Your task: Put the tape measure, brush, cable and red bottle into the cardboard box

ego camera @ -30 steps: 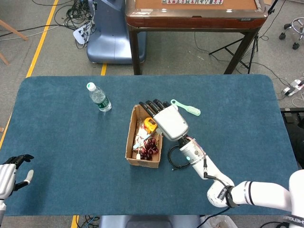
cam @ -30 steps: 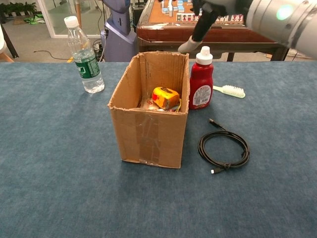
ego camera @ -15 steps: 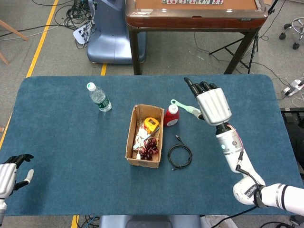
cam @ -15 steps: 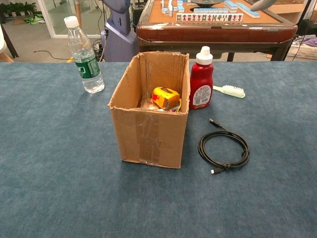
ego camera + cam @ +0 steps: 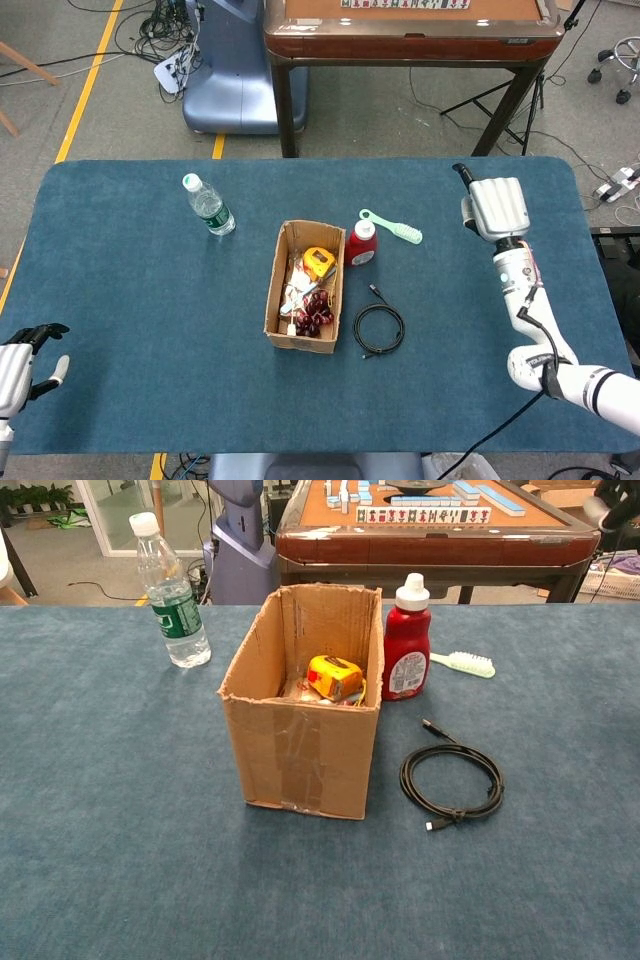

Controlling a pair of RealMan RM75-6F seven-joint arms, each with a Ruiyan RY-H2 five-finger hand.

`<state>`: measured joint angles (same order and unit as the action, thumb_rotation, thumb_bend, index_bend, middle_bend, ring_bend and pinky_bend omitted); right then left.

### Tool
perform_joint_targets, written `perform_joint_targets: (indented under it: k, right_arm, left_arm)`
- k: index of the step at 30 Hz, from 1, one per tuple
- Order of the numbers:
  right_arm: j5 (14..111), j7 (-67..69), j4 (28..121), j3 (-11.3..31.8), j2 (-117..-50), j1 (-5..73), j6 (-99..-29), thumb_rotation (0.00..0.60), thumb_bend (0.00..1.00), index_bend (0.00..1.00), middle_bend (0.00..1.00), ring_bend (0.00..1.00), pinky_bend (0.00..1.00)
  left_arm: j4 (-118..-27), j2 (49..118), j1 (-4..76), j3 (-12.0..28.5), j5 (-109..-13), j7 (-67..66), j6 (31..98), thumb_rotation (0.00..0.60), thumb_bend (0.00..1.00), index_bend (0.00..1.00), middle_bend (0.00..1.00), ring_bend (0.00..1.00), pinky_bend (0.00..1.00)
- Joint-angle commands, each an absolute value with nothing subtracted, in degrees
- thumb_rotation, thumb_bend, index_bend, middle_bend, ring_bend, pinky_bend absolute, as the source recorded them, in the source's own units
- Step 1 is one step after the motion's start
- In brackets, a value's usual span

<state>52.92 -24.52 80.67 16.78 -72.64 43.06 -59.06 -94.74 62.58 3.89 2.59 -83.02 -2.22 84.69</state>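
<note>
My right hand [image 5: 494,207] is raised over the table's [image 5: 120,300] far right side, well apart from every task item, fingers mostly curled in and holding nothing. My left hand [image 5: 22,365] sits at the near left edge, empty, fingers loosely spread.

Tape measure [image 5: 334,677]: in the cardboard box [image 5: 300,750], yellow casing lying on clutter inside. Red bottle [image 5: 406,640] stands upright just beside the box's right wall. Brush [image 5: 464,663] lies flat behind and to the right of the bottle. Cable [image 5: 452,780] is coiled on the table right of the box, near its front corner.

Risks, as I judge them:
- Bottle is tall and narrow with a white cap; a sideways brush of my fingers would likely tip it against the box or onto the brush.
- Cable is a thin, limp black loop with loose plug ends. A pinch on one strand may let the coil unravel and snag the box rim.
- Brush is pale green, slim, low on the felt; fingers could slide over it without purchase.
- Box is light corrugated card, taped, with torn flaps; a knock from my wrist could shove it.

Surface is blue felt-like cloth, probably grippy. A clear plastic water bottle [image 5: 170,595] stands far left, not part of the job.
</note>
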Motion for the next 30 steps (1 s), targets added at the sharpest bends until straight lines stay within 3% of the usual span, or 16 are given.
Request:
perform_joint_targets:
  k: [1,6,17,23,30]
  right_arm:
    - [50.15,-20.77,71.50,15.81,-77.88,44.38,-52.98,0.600,0.70,0.23,0.92,0.95,0.96]
    - [49.97,-16.83,63.38,15.53,-82.62,45.65,-47.87,0.600,0.76,0.24,1.00,1.00,1.00]
    - [51.70,-12.40,48.04,15.03,-93.30,50.18,-38.34,0.600,0.85,0.25,1.00,1.00,1.00]
    - [52.28,-11.97,42.44,14.89,-97.41,52.49,-34.19,0.600,0.96,0.25,1.00,1.00,1.00]
    - [51.41,-12.58,36.94,15.55,-101.25,54.64,-30.99,0.600,0.98,0.25,1.00,1.00,1.00]
  left_arm:
    - [-94.80,62.55,3.81,2.59,-83.11,-2.28,84.92,0.600,0.35,0.34,0.41,0.35,0.55]
    - [-94.88,62.43,3.76,2.65,-83.14,-2.02,85.01,0.600,0.35,0.34,0.41,0.35,0.55]
    - [-94.58,62.50,3.99,2.77,-82.43,-1.98,84.22,0.600,0.35,0.34,0.41,0.35,0.55]
    - [-94.52,62.30,3.94,2.80,-82.28,-1.45,84.12,0.600,0.35,0.34,0.41,0.35,0.55]
    - [-94.65,62.09,3.84,2.74,-82.46,-0.93,84.24,0.600,0.35,0.34,0.41,0.35,0.55]
